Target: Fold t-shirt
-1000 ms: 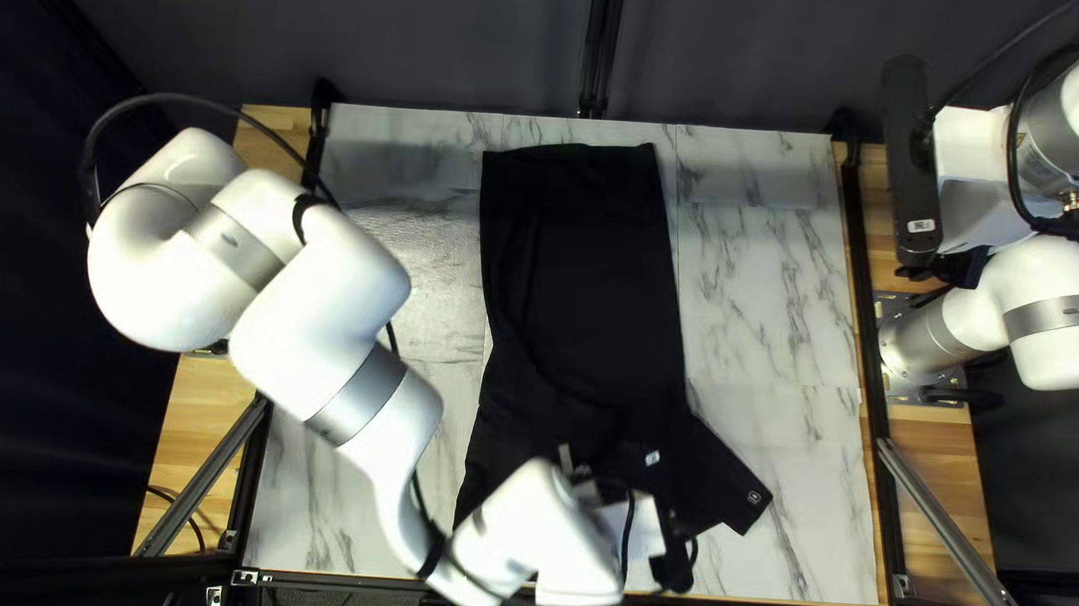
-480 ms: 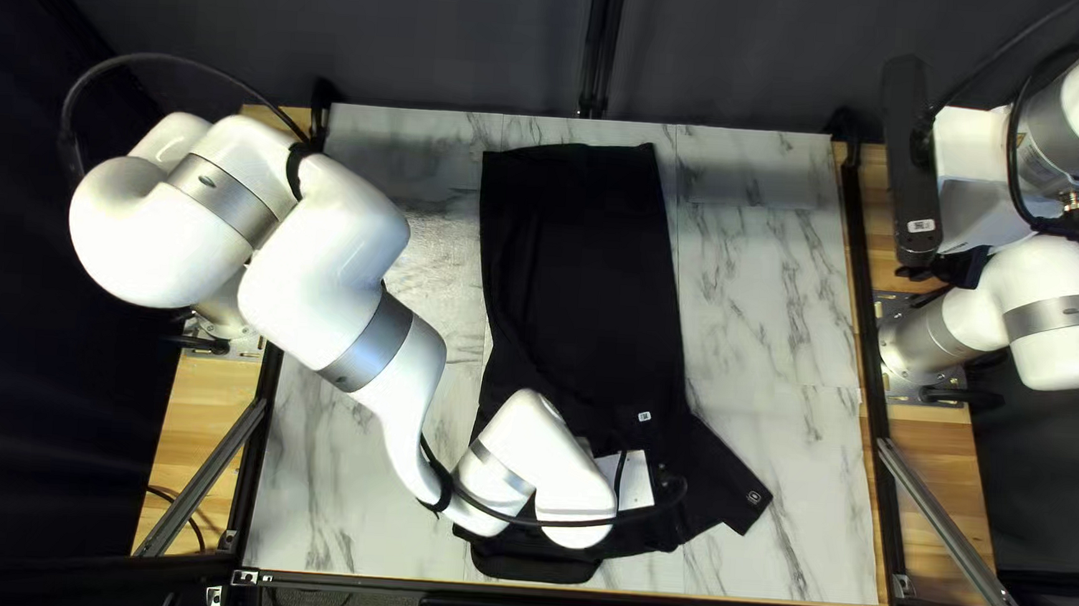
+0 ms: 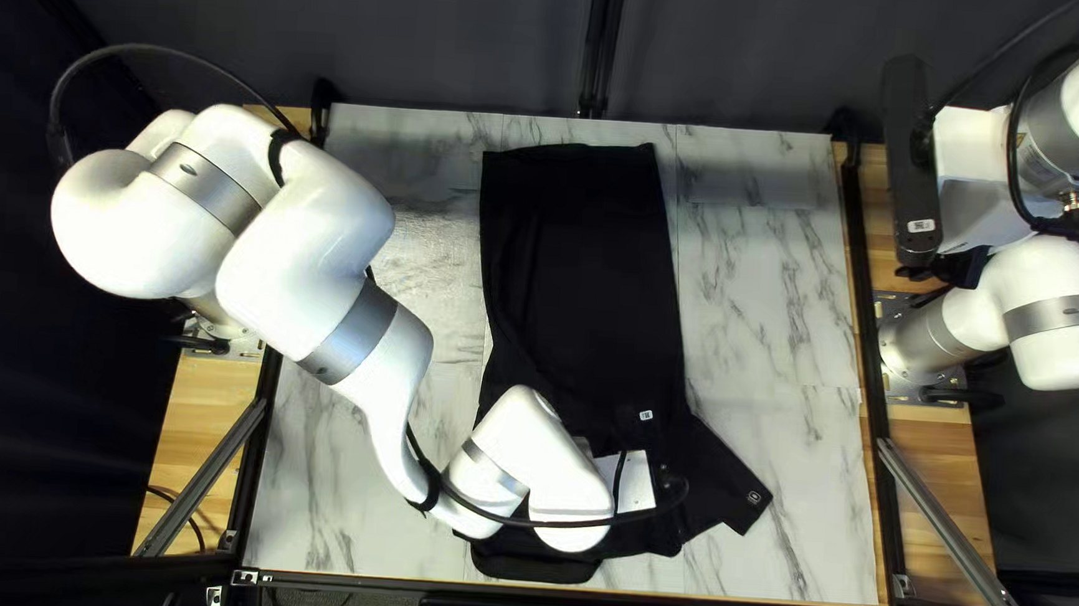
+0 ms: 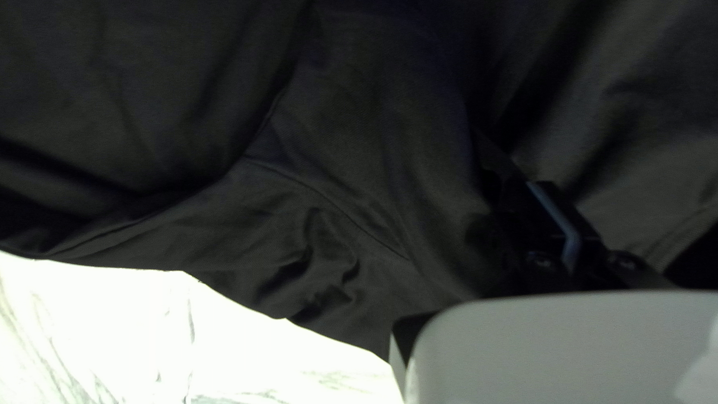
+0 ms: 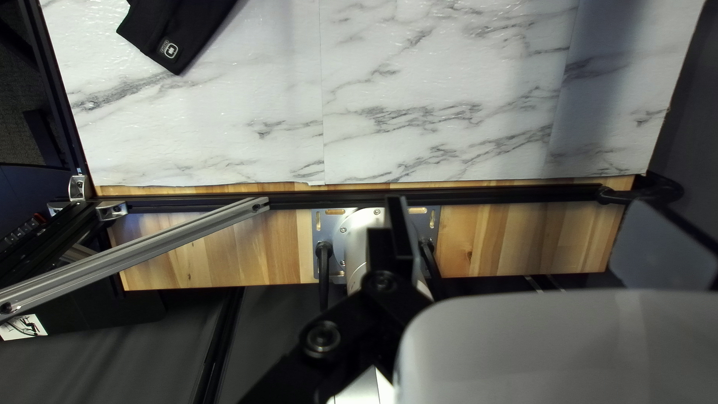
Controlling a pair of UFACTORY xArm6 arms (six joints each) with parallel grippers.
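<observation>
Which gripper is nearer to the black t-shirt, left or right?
Left. The left gripper rests on the t-shirt's near end, against the cloth; the right gripper hangs by the table's right edge, apart from it.

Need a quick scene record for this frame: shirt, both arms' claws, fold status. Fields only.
surface: marble-pattern table
t-shirt: black, lying mid-table as a long strip from far edge to near edge
sleeve: sticks out rightward by the shirt's near end
left claw: down in the cloth at the shirt's near end; grip not visible
right claw: open, empty, by the table's right edge, clear of the shirt
fold status: narrowed lengthwise, one sleeve out, not finished
</observation>
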